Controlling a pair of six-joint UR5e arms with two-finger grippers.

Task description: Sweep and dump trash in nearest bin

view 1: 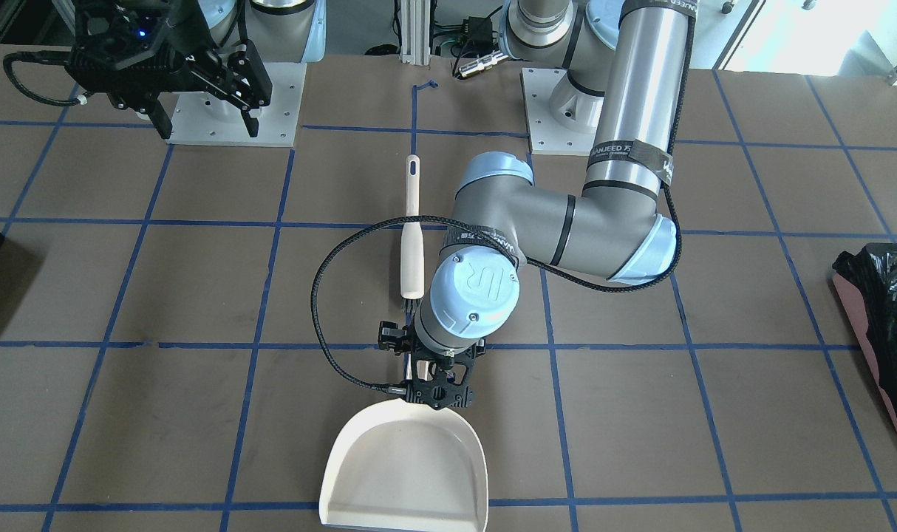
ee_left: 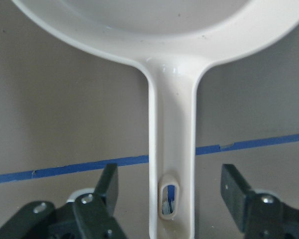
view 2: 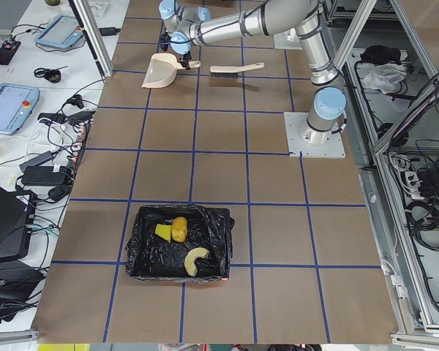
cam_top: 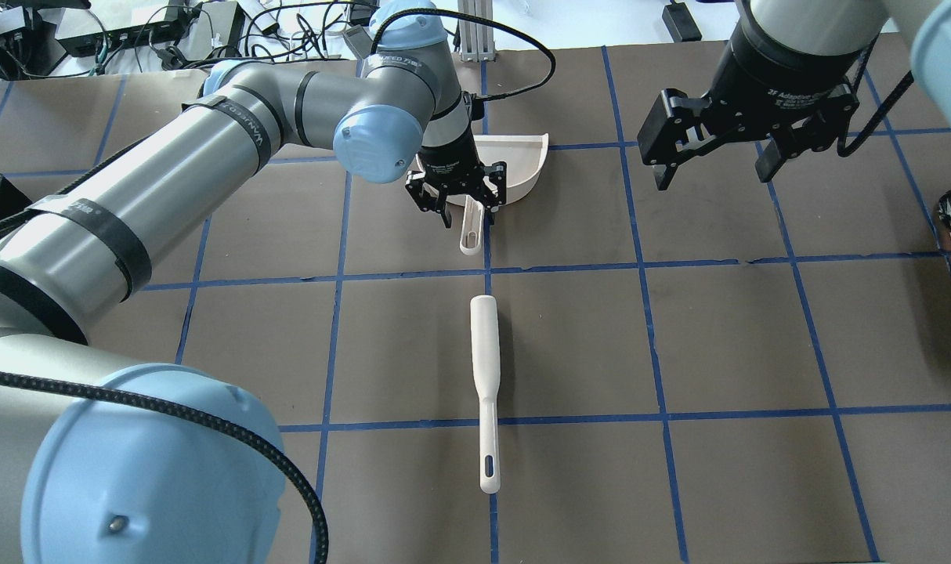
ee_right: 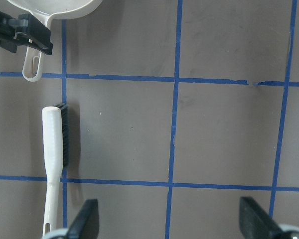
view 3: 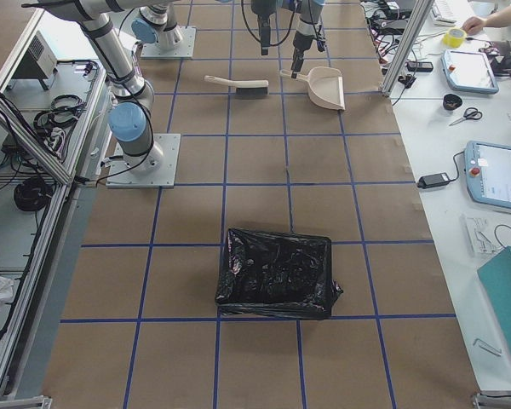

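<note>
Nearest in the left-end view, we are finding the bin lined with crinkled glossy black plastic holding all the trash: the pale yellow curved rind slice toward its near side, the brown potato-like lump and the yellow-green wedge just beside each other behind; we are judging these scraps light, firm, apt to roll, better swept than pinched; far off, the cream plastic dustpan is lying empty, looking stiff, light and slick, best taken mid-handle; the left gripper is straddling that handle, fingers spread, not touching; the right gripper is hanging released, well right of it.
</note>
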